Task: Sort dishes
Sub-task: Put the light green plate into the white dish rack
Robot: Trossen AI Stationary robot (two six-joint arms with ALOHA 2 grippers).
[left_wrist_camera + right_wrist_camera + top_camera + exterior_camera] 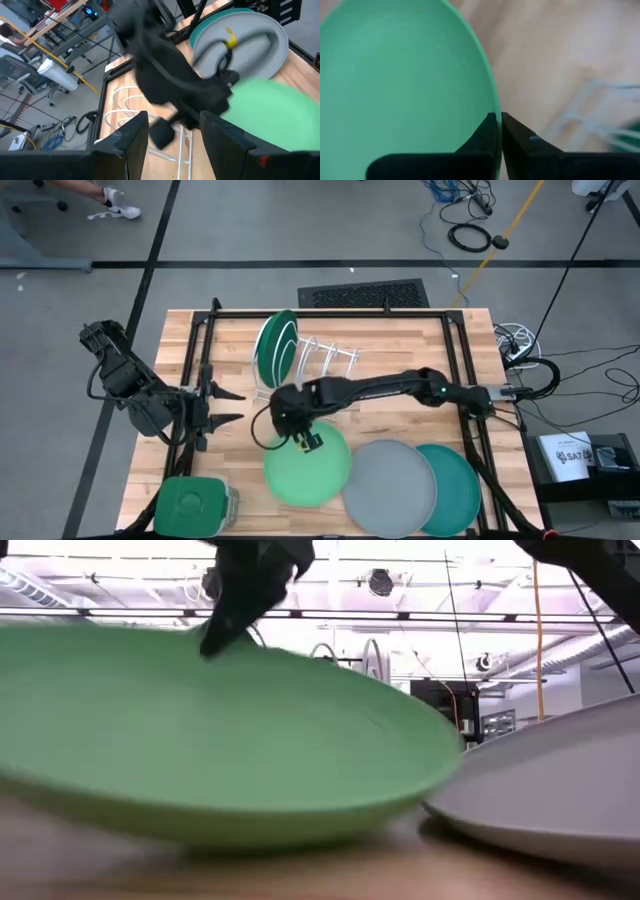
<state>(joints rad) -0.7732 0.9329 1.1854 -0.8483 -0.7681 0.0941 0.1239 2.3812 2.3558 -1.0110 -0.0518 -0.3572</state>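
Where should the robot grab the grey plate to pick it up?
Probably by the thin rim. The grey plate lies flat, so only its edge offers something to pinch. Its far edge looks free; the light green plate and teal plate crowd its sides.

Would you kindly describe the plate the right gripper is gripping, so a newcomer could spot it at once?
Start at the wire dish rack in the middle of the wooden table. Just in front of it, the right gripper pinches the rim of the light mint green plate, greener than the grey plate beside it.
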